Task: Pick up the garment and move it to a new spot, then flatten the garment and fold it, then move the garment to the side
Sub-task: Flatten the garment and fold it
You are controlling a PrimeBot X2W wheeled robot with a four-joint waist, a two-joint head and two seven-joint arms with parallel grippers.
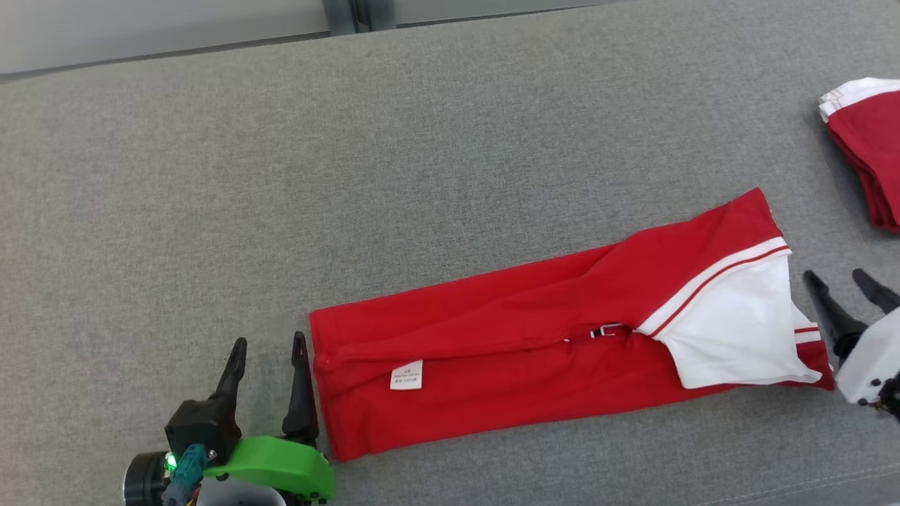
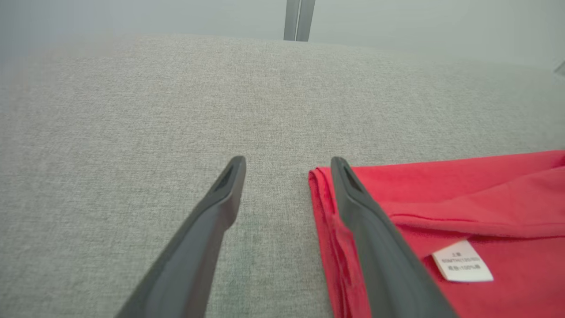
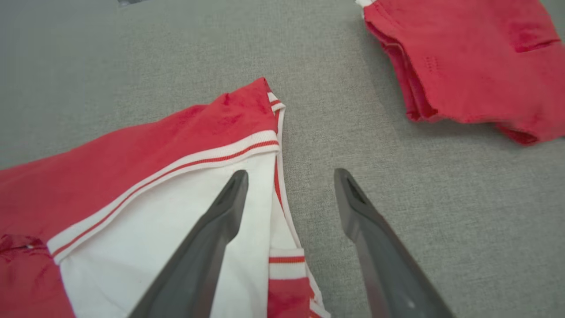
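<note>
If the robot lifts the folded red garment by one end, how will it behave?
Probably floppy: the red garment lies in soft folds, so lifted at one end it would droop and unfold. Pushed on the grey fabric surface, it may bunch rather than slide.

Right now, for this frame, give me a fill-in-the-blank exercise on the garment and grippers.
1. The garment lies folded into a long strip on a ____ surface.
2. The left gripper and the right gripper both stand with jaws ____.
3. The white label sits at the garment's end nearest the ____ gripper.
4. The stack of folded clothes lies nearest the ____ gripper.
Missing words: grey; open; left; right.
</note>
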